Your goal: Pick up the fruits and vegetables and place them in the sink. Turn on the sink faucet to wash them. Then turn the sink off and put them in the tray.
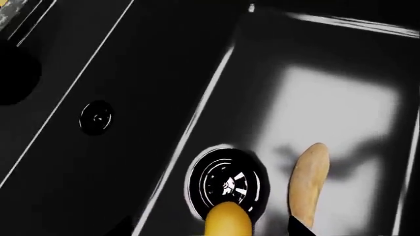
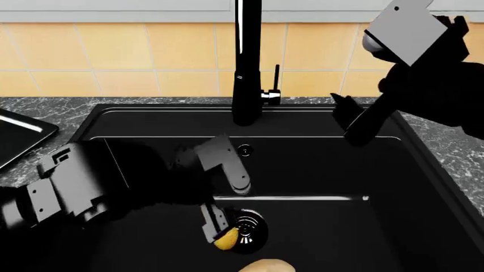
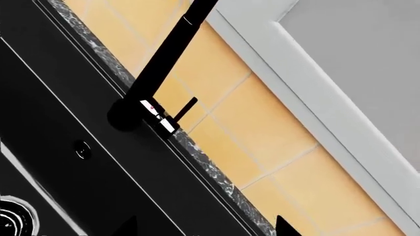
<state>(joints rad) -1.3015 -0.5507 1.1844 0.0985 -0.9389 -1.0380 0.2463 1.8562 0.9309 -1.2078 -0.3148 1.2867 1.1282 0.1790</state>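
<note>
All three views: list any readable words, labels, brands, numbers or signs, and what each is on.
None can be read.
The sink faucet has a small red mark on the chrome block at its handle base; too small to tell whether it is a sign or text.
The round drain shows only a metal pattern, no letters.
The lemon, the potato-like vegetable and the tray carry no labels.

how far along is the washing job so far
Potato already lies on the sink floor. The left hand has the lemon down at the drain. Right hand hangs near the faucet. Washing and moving both to the tray remain.
</note>
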